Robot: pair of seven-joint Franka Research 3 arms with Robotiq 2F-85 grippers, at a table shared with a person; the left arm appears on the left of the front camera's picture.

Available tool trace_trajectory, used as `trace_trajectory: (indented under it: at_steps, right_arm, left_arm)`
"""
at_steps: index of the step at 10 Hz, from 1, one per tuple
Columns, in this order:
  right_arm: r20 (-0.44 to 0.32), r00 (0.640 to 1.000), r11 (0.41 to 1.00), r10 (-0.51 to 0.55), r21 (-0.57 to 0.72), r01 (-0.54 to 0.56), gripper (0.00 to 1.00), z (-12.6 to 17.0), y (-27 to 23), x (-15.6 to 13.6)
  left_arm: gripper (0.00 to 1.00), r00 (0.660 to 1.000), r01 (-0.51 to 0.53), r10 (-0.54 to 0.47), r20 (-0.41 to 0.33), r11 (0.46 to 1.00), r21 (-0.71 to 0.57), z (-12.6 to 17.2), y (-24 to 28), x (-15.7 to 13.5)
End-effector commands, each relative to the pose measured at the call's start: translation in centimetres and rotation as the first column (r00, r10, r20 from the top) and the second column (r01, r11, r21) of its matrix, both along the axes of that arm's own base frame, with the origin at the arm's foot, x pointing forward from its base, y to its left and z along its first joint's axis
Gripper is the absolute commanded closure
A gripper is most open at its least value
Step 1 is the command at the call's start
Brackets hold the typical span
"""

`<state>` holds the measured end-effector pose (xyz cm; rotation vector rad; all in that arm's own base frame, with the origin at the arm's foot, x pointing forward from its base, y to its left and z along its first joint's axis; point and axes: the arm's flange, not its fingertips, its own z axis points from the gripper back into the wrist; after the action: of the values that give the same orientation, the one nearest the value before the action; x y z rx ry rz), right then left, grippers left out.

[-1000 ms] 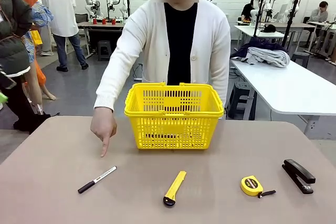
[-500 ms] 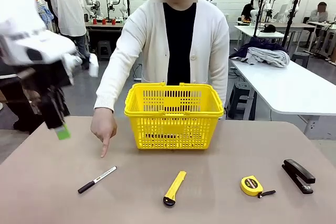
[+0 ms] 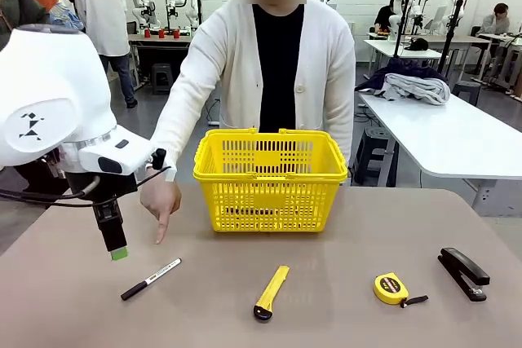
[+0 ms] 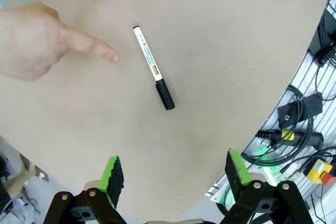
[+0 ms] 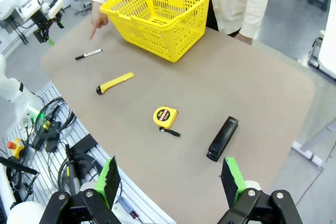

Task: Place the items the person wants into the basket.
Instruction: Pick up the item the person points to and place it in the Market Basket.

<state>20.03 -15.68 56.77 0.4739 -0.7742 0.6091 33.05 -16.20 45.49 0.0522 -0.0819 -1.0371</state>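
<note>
One black-capped white-barrelled marker [image 3: 151, 279], front-left of the yellow slotted plastic basket [image 3: 269, 189]; person's hand [image 3: 161, 199] pointing at it. Left gripper [image 4: 174, 174], right gripper [image 5: 170, 178]: jaws wide apart, empty.

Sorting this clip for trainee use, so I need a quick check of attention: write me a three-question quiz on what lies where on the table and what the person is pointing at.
1. True or false: the stapler already lies in the basket.
2. The person's hand points down beside which thing? A) tape measure B) marker C) knife
3. The left pincer faces the marker: how do its jaws stand?

Key: 1 false, it lies on the table's right side; 2 B; 3 open, holding nothing.
</note>
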Motion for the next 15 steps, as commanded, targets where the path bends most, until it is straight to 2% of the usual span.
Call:
trace_trajectory:
  at_steps: [1,3,4,11,13,15]
  right_arm:
    - [0.016,1.000,1.000,0.012,0.017,-0.012,0.00,-0.1,0.1,0.3]
    - [0.016,1.000,1.000,0.012,0.017,-0.012,0.00,-0.1,0.1,0.3]
    - [0.016,1.000,1.000,0.012,0.017,-0.012,0.00,-0.1,0.1,0.3]
    - [0.016,1.000,1.000,0.012,0.017,-0.012,0.00,-0.1,0.1,0.3]
    - [0.016,1.000,1.000,0.012,0.017,-0.012,0.00,-0.1,0.1,0.3]
    - [0.016,1.000,1.000,0.012,0.017,-0.012,0.00,-0.1,0.1,0.3]
  left_arm:
    - [0.00,0.999,-0.026,0.025,-0.029,0.998,-0.061,-1.2,-0.1,0.7]
    - [0.00,0.999,-0.031,0.030,-0.019,0.998,-0.048,-2.5,0.3,1.2]
    - [0.00,0.999,-0.017,0.016,-0.039,0.999,-0.027,-1.5,0.6,0.9]
    - [0.00,0.999,-0.014,0.012,-0.038,0.999,-0.031,-1.7,0.5,1.1]
    - [0.00,0.999,-0.050,0.050,-0.020,0.999,0.001,-5.1,-1.5,-0.3]
    - [0.00,0.991,-0.116,0.111,0.070,0.991,0.063,-7.3,-3.1,-1.5]
